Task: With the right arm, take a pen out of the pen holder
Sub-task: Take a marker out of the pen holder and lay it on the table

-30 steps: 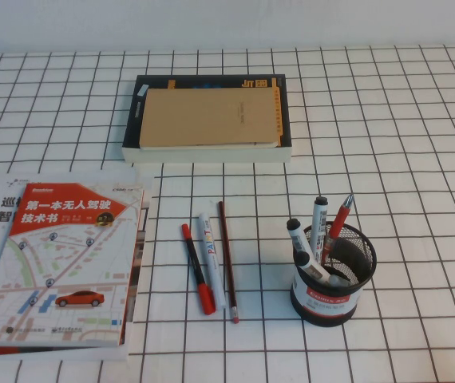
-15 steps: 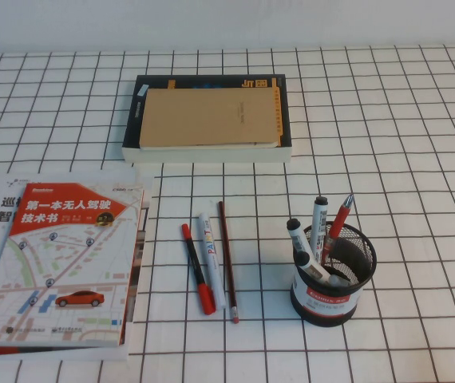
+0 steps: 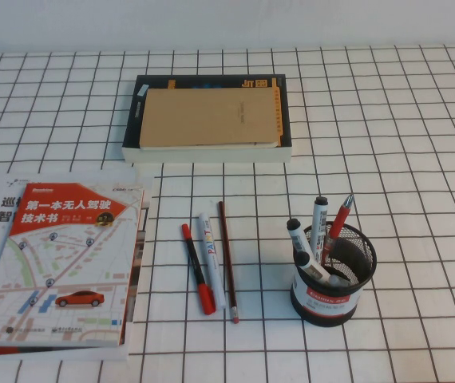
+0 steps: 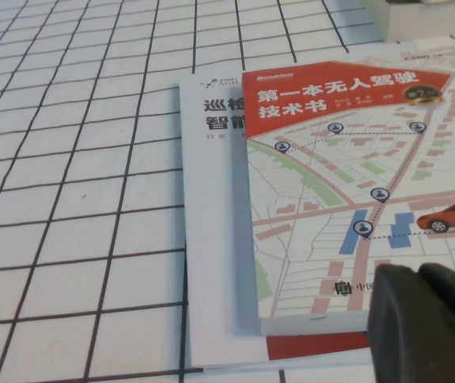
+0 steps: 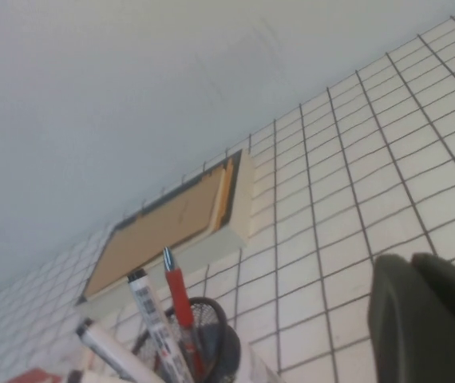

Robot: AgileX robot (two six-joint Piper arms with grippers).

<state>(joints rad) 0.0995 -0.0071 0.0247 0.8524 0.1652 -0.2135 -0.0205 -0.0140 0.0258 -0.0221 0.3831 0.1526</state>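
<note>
1. The pen holder (image 3: 329,300), black mesh, stands on the near right part of the worktop (image 3: 419,159). A red pen (image 3: 338,223) and three black-capped markers (image 3: 318,217) lean inside it.
2. My right hand (image 5: 413,265) is pressed together on nothing, above the gridded worktop and well apart from the holder.
3. Left of the holder, a red-capped pen (image 3: 198,269), a white marker (image 3: 211,257) and a pencil (image 3: 227,259) lie side by side.
4. My left hand (image 4: 419,273), together and empty, hangs short of the map-cover book (image 3: 68,255) on the worktop's left.
5. A stack of books (image 3: 207,120) lies at the far side.
</note>
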